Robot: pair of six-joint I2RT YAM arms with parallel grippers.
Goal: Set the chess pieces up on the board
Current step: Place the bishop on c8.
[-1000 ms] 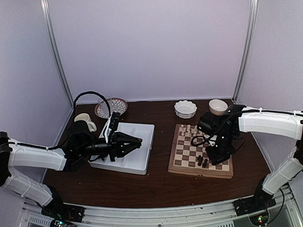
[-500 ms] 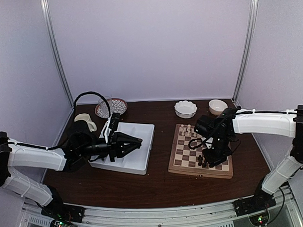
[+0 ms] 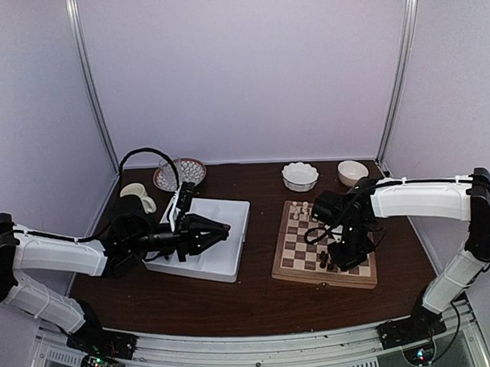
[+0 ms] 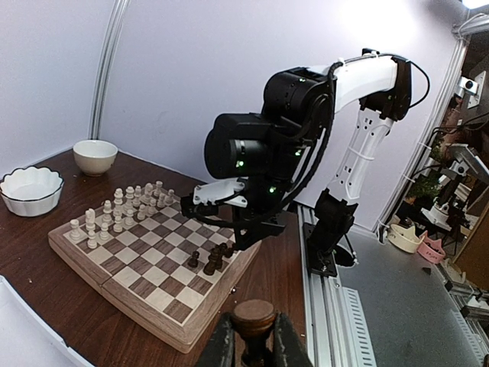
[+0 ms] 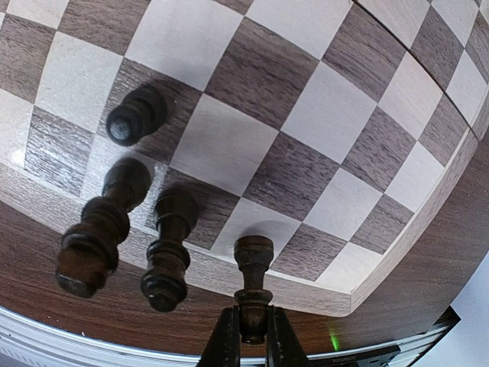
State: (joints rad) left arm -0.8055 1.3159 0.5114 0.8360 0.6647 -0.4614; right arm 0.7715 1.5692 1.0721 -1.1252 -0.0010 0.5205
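Clamping right gripper (image 5: 251, 323) on dark chessman (image 5: 253, 264), holding it upright at board (image 5: 321, 107) edge row, near three dark chessmen (image 5: 166, 252). Pinching another dark chessman (image 4: 254, 315) in left gripper (image 4: 254, 340) over white tray (image 3: 234, 252); contents unclear.

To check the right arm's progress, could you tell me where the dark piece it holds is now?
In the right wrist view, the dark piece sits in the right gripper at the board's edge row, beside three other dark pieces.

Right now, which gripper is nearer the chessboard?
Right. The right gripper hangs over the near edge of the chessboard, fingers shut on a dark piece; the left gripper is off to its left, over the white tray.
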